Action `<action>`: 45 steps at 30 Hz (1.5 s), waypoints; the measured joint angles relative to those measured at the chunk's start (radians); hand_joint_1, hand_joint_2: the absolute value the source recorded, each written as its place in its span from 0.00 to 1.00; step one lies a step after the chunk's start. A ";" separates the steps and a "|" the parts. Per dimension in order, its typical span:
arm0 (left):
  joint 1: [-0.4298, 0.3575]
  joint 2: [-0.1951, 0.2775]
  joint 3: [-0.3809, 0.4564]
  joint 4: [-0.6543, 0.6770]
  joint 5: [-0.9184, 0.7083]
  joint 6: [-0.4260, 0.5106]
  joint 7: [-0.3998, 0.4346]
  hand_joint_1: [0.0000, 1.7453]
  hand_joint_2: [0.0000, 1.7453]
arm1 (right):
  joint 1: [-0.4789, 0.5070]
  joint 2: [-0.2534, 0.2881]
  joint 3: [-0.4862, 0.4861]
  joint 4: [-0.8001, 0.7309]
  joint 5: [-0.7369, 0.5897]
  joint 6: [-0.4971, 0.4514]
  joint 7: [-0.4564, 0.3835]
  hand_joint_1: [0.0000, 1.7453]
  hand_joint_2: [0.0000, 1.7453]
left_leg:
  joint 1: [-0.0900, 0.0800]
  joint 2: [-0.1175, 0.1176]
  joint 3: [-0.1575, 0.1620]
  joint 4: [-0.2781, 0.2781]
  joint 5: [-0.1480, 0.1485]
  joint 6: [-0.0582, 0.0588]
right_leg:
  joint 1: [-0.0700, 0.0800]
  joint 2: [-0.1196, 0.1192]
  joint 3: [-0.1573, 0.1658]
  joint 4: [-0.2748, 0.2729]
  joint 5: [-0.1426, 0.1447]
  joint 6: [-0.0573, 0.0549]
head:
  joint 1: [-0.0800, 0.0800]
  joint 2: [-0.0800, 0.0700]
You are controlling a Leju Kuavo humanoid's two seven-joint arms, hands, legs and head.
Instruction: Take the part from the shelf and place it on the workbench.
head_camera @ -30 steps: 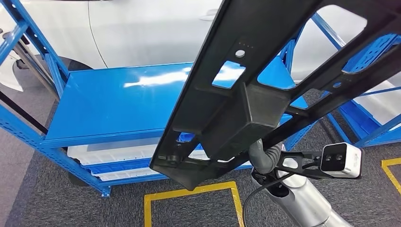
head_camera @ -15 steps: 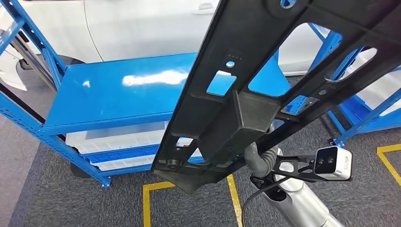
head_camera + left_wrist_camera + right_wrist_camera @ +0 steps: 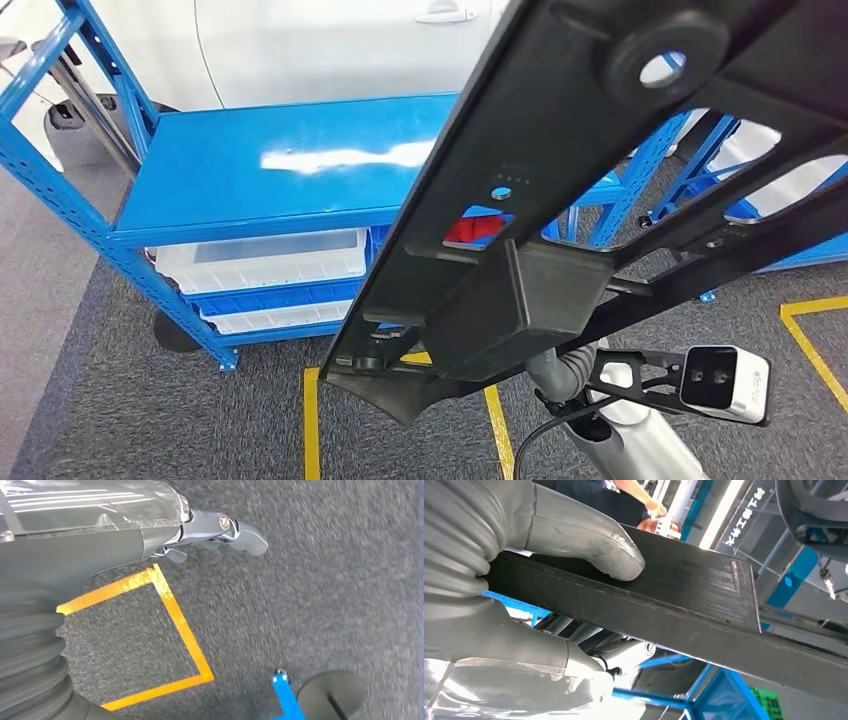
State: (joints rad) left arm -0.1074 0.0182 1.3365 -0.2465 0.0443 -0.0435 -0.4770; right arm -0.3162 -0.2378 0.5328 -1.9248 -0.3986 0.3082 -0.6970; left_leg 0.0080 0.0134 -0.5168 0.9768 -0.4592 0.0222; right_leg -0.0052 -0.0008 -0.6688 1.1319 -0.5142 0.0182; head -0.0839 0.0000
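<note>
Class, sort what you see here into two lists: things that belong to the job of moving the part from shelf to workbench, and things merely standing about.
Belongs to the job:
black part, gripped by the right hand
blue shelf
left hand, holding nothing

Just standing about:
white bins on the lower level
white car behind the shelf
yellow floor tape

Long black part (image 3: 600, 190) in the right hand (image 3: 560, 365), in front of blue shelf (image 3: 280, 165).
</note>
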 joint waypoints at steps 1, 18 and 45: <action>0.000 0.000 0.000 0.000 0.000 0.004 0.001 0.00 1.00 | 0.002 0.005 -0.002 -0.001 0.004 0.007 0.000 1.00 1.00 | 0.000 0.001 -0.015 0.001 0.010 0.001 | -0.002 0.000 -0.016 0.064 -0.045 0.004 | 0.000 0.000; 0.003 0.008 0.013 -0.001 0.000 0.041 0.096 0.00 1.00 | -0.026 0.068 0.015 -0.012 0.018 -0.015 0.000 1.00 1.00 | 0.006 -0.005 -0.197 0.308 -0.112 -0.063 | -0.002 0.000 0.084 -0.118 0.072 -0.054 | -0.001 0.000; 0.012 0.017 0.013 -0.004 0.000 0.054 0.159 0.00 1.00 | 0.007 0.004 -0.074 0.024 -0.052 0.018 0.000 1.00 1.00 | -0.002 -0.004 -0.088 0.097 -0.030 -0.046 | -0.009 0.001 0.124 -0.136 0.052 -0.043 | -0.001 0.000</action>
State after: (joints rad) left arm -0.0954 0.0353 1.3494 -0.2506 0.0446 0.0100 -0.3176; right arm -0.3093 -0.2341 0.4586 -1.9006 -0.4506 0.3259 -0.6972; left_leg 0.0058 0.0095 -0.6046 1.0735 -0.4895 -0.0237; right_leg -0.0145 0.0007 -0.5450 0.9962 -0.4620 -0.0252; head -0.0847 0.0000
